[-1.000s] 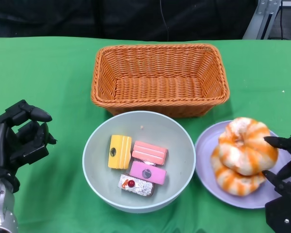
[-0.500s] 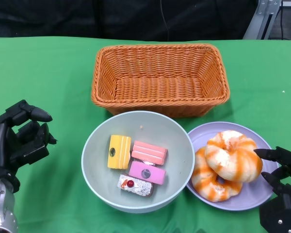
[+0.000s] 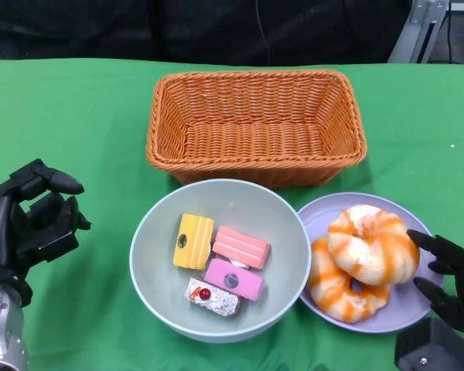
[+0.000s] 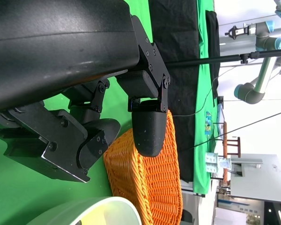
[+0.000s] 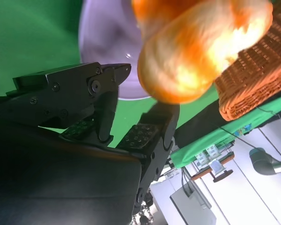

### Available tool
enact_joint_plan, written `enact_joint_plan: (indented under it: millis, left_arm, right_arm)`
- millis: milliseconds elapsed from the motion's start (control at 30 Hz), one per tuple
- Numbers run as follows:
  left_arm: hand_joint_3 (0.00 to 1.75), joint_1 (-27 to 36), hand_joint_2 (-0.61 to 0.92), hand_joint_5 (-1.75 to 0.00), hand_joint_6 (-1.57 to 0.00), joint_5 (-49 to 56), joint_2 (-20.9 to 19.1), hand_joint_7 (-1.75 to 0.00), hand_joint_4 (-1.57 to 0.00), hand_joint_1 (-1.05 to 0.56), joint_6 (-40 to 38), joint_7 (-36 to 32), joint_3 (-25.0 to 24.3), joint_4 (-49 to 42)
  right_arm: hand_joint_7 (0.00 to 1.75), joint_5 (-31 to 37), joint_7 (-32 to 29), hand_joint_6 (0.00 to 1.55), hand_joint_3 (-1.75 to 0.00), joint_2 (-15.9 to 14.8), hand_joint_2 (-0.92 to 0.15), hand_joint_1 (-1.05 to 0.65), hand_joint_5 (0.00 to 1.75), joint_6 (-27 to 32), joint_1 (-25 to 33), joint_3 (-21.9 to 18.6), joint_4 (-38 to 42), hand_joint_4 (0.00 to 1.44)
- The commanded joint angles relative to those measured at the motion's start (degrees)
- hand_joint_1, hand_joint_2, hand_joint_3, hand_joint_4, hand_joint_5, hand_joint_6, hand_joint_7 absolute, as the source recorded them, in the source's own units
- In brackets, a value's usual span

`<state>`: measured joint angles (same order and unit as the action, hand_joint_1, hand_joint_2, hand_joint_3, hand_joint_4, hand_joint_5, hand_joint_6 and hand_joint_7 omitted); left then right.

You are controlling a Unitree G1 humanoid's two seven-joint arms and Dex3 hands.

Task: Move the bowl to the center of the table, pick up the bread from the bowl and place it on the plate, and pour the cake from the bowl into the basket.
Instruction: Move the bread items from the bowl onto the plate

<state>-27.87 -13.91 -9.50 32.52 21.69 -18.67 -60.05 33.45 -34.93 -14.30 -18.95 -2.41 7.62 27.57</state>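
Closest to me, my right hand sits at the low right corner of the table. Its fingers are spread apart and it holds nothing. The fingertips reach up to the edge of the bread, right beside it; I cannot tell if they touch. In the right wrist view, the bread fills the space just past the black fingers, with the plate behind it.

My left hand is at the low left, well apart from the bowl. Its fingers are curled in and there is nothing in them. The left wrist view shows those bent fingers over the green cloth, with the basket and a bit of the bowl's rim past them.

The pale bowl sits in the middle of the table, near my side. Four little cakes are in it: a yellow cake, a striped pink cake, a plain pink cake and a silver cake with a red dot on top.

Just to the right, touching the bowl, is the purple plate. The bread, two orange and white rings, lies on it, one leaning on the other.

Farther back stands the brown woven basket, just behind the bowl. All of it is on the green table.
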Motion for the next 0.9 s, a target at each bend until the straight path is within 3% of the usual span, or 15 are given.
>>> enact_joint_plan:
  millis: [33, 300, 633, 800, 900]
  left_arm:
    - [1.14, -0.1, 0.53, -1.70, -0.83, 0.1, -1.0, -1.35, -0.75, 0.08, 0.2, -0.4, -0.1, -0.5]
    - [1.15, -0.2, 0.54, -1.69, -0.82, 0.1, -1.2, -1.36, -0.76, 0.09, 0.6, 0.0, -0.1, -0.8]
    - [1.19, 0.0, 0.50, -1.68, -0.83, 0.0, -1.3, -1.35, -0.77, 0.08, 0.8, 0.3, -0.1, -0.9]
    - [1.18, 0.0, 0.50, -1.69, -0.83, -0.3, -1.3, -1.35, -0.76, 0.07, 0.6, 0.5, -0.2, -0.8]
    - [1.17, 0.0, 0.51, -1.70, -0.83, -0.4, -1.3, -1.35, -0.76, 0.08, 1.0, 1.0, -0.3, -0.9]
  right_arm:
    - [0.00, 1.2, -0.8, 0.64, 0.00, 0.1, -0.90, -0.16, 0.10, 2.6, 1.1, 0.1, -1.9, 0.52]
    - [0.00, 3.3, -2.8, 0.43, 0.00, 1.7, -0.88, -0.21, 0.00, 7.1, 2.4, 0.3, -6.0, 0.29]
    - [0.00, 3.8, -4.5, 0.30, 0.00, 1.8, -0.88, -0.24, 0.00, 6.2, 2.3, 1.0, -5.3, 0.14]
    - [0.00, 3.8, -4.9, 0.28, 0.00, 1.8, -0.88, -0.27, 0.00, 5.8, 2.2, 1.2, -5.7, 0.12]
    - [0.03, 2.3, -5.6, 0.35, 0.00, 1.8, -0.88, -0.25, 0.04, 2.6, 2.5, 0.7, -6.1, 0.20]
